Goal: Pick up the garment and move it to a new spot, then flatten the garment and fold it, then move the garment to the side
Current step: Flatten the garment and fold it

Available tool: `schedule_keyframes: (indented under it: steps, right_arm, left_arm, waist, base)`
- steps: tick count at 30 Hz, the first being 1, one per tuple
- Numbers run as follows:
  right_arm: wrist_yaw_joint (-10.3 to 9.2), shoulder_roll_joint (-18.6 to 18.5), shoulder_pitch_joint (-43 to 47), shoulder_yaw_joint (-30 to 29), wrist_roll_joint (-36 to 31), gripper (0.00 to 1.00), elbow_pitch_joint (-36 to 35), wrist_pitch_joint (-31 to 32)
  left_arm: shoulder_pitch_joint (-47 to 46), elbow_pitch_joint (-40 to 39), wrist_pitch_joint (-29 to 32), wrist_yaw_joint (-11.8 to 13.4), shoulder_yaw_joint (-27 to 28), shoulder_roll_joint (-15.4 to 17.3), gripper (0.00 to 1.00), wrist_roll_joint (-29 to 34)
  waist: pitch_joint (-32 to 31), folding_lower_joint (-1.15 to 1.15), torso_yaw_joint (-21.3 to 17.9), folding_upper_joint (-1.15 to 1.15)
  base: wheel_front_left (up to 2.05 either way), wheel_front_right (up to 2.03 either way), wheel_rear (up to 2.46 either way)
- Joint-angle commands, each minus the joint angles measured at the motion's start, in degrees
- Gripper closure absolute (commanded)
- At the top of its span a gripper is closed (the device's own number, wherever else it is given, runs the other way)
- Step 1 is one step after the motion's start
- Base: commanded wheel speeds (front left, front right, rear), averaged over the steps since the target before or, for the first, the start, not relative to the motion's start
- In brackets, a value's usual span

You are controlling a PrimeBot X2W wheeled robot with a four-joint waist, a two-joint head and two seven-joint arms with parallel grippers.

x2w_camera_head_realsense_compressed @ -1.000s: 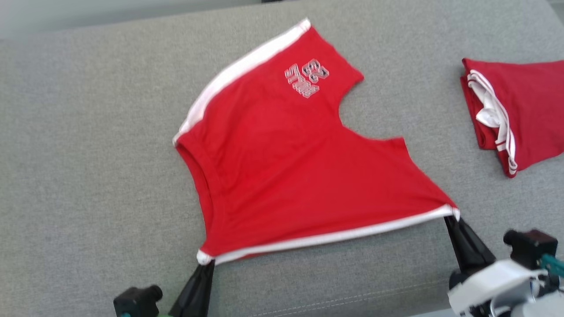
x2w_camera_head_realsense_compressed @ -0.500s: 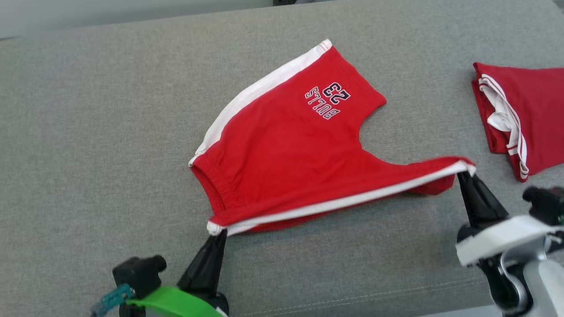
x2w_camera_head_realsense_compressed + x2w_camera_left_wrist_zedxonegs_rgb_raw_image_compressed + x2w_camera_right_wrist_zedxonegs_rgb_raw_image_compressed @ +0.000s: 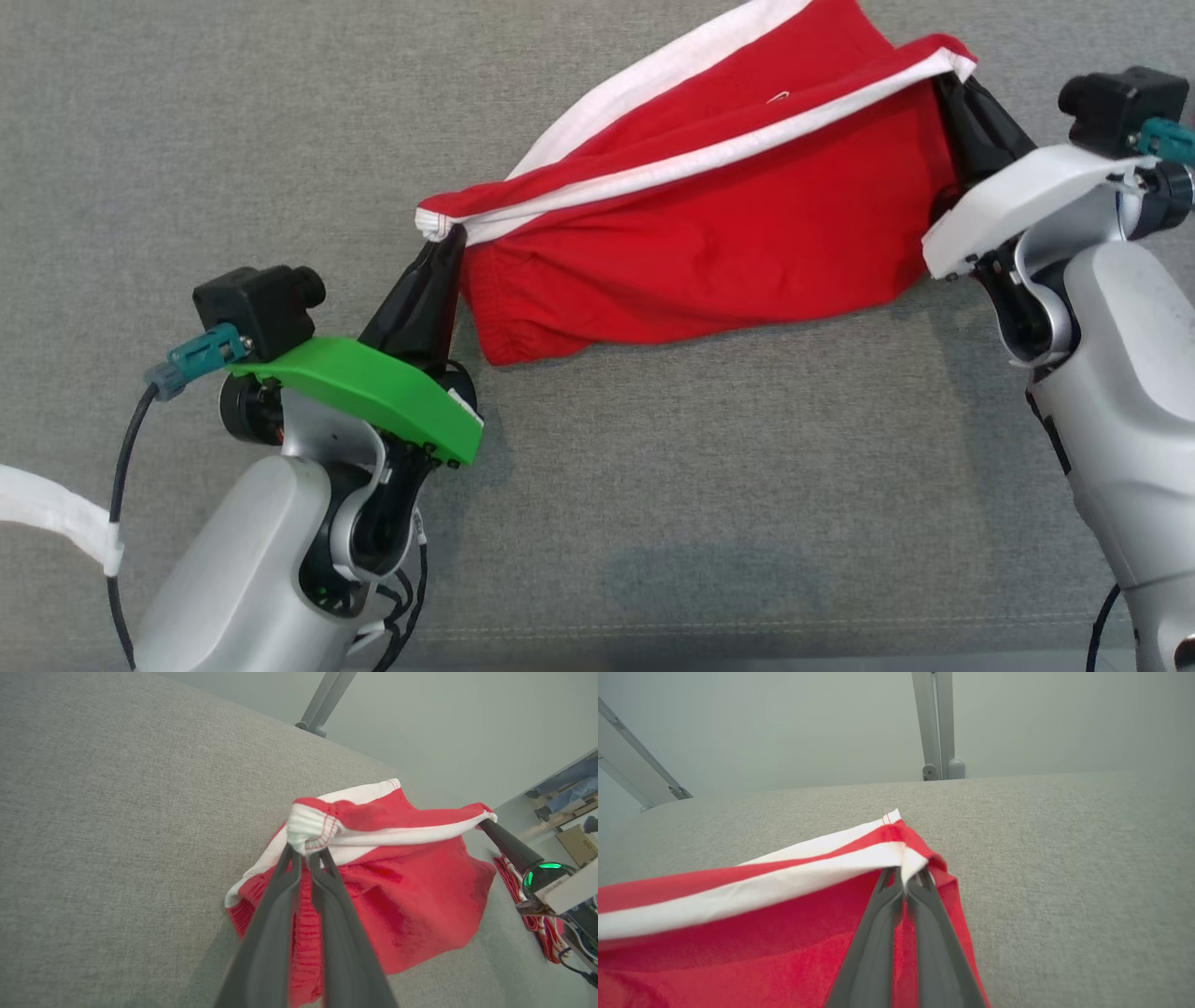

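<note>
1. Nearest the robot, on its left, pinched one white-trimmed corner of the garment [image 3: 709,215] in the clenched left tool [image 3: 451,235], lifted off the table [image 3: 653,467].
2. Farther out on the right, clamped the opposite corner in the right tool [image 3: 948,79], shut on cloth.
3. Between both, stretched the white edge taut, likely to carry it over as a fold; left the red body sagging below.
4. Beyond, left the far striped side apparently resting on the table.

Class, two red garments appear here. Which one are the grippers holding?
The shorts, pinched at two corners by the left gripper and right gripper. The other red garment lies untouched on the grey surface.
</note>
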Motion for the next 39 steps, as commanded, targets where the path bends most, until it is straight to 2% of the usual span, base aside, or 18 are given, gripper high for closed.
schedule_keyframes:
  steps: [1,4,10,20,21,22,23,24,25,32,39]
  right_arm:
    - [-0.12,-0.75,-3.3,1.41,-0.33,1.0,2.62,0.05]
    - [-0.12,-1.22,-8.29,3.36,0.02,1.0,7.06,0.27]
    - [-0.12,-2.4,-15.84,6.1,-0.78,1.0,15.0,0.81]
    - [-0.12,-2.39,-21.32,9.28,-1.04,1.0,23.52,0.87]
    - [-0.12,-2.31,-21.61,9.53,-1.11,0.84,24.1,0.68]
    - [-0.12,-2.26,-21.76,9.7,-1.14,0.59,24.63,0.48]
    - [-0.12,-2.21,-21.87,9.97,-1.25,0.06,25.24,0.41]
    - [-0.12,-2.2,-21.93,10.39,-1.49,0.0,25.72,0.46]
    - [-0.12,-2.24,-22.07,10.83,-1.6,0.0,26.04,0.42]
    - [-0.12,-3.07,-22.04,12.94,-2.54,0.0,25.69,-2.08]
    - [-0.12,-4.4,-19.66,14.3,-1.56,0.0,23.01,-1.26]
  left_arm:
    - [-2.12,1.38,0.67,0.57,0.59,-0.92,1.0,-1.24]
    - [-4.46,4.36,1.53,0.52,1.08,-2.03,1.0,-2.07]
    - [-8.76,10.52,2.67,-1.52,-0.19,-5.22,1.0,-3.43]
    - [-12.66,17.14,4.72,-3.32,-2.12,-7.85,1.0,-4.38]
    - [-12.76,17.46,4.45,-3.37,-2.01,-7.99,0.85,-4.41]
    - [-12.82,17.58,4.11,-3.29,-1.65,-8.21,0.68,-4.68]
    - [-12.8,17.77,3.79,-3.21,-1.45,-8.31,0.47,-4.74]
    - [-12.79,17.9,3.61,-3.3,-1.54,-8.22,0.09,-4.54]
    - [-12.72,17.86,3.52,-3.45,-1.66,-8.09,0.0,-4.35]
    - [-9.5,14.71,1.69,-3.02,-2.18,-5.9,0.0,-2.4]
    - [-4.57,7.69,-4.4,-1.29,-3.4,-1.84,0.0,4.21]
  waist:
    - [3.28,0.0,4.19,0.61]
    - [3.65,0.0,5.32,0.61]
    - [4.06,0.0,7.37,0.61]
    - [3.97,0.0,8.26,0.61]
    - [3.89,0.0,8.21,0.61]
    - [3.82,0.0,8.14,0.61]
    - [3.7,0.0,8.03,0.61]
    - [3.52,0.0,7.91,0.61]
    - [3.36,0.0,7.79,0.61]
    - [1.52,0.0,6.56,0.61]
    - [-1.04,0.0,5.41,0.61]
  base:
    - [0.0,0.0,0.0]
    - [0.0,0.0,0.0]
    - [0.0,0.0,0.0]
    - [0.0,0.0,0.0]
    - [0.0,0.0,0.0]
    - [0.0,0.0,0.0]
    - [0.0,0.0,0.0]
    - [0.0,0.0,0.0]
    - [0.0,0.0,0.0]
    - [0.0,0.0,0.0]
    - [0.0,0.0,0.0]
